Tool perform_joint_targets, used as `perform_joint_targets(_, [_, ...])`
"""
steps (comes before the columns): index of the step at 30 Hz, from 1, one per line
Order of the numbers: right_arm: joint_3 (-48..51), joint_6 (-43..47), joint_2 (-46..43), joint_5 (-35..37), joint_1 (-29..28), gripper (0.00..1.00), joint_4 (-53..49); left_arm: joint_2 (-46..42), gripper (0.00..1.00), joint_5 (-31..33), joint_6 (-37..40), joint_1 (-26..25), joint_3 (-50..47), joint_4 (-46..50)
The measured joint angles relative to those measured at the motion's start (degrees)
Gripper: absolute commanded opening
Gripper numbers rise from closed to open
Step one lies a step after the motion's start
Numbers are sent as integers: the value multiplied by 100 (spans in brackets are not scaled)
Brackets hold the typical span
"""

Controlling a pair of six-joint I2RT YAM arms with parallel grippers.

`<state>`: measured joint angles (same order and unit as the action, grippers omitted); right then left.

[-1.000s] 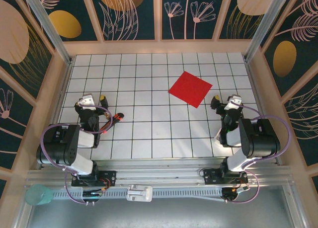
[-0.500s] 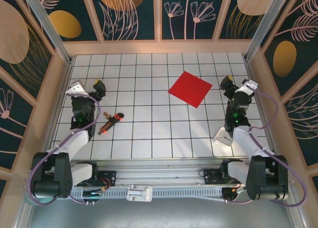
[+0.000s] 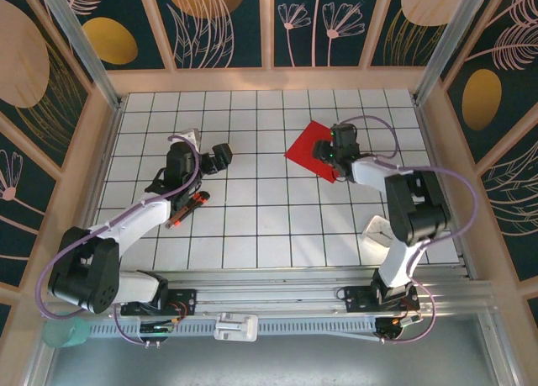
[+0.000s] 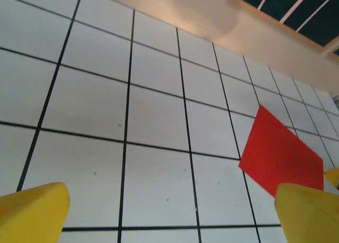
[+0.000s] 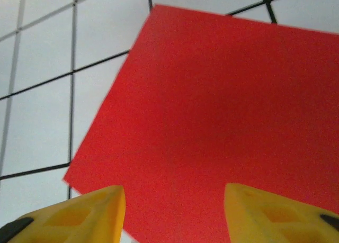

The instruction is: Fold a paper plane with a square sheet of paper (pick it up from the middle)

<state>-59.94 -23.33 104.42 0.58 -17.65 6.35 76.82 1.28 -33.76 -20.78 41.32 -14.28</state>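
Top view: the paper is lying flat on the bench, right of centre and toward the back, turned like a diamond. The right fingers sit over its middle. The right wrist cam adds the detail: two yellow tips apart with bare red paper between them, so partly open and nothing pinched. Can't tell if the tips actually touch the sheet.

The left fingers hang over the bench left of centre, well apart from the paper. The left wrist cam has them spread wide with just tiles in between, and the paper off to the right, looking flat and uncreased.

From above you also get a red-and-black pen-like thing by the left arm, a small white thing by the right arm, and a teal cup off the bench at the near-left corner.

The bench is white tiles with black grid lines and a wood rim. The walls are dark panels with gold blobs and line-drawn flowers.
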Motion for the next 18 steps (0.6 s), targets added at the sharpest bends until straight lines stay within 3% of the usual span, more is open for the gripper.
perform_joint_targets(8, [-826, 7, 1034, -326, -9, 39, -538, 2, 99, -125, 4, -2, 4, 260])
perform_joint_targets(18, [-254, -437, 697, -356, -627, 37, -293, 55, 99, -31, 2, -2, 4, 472])
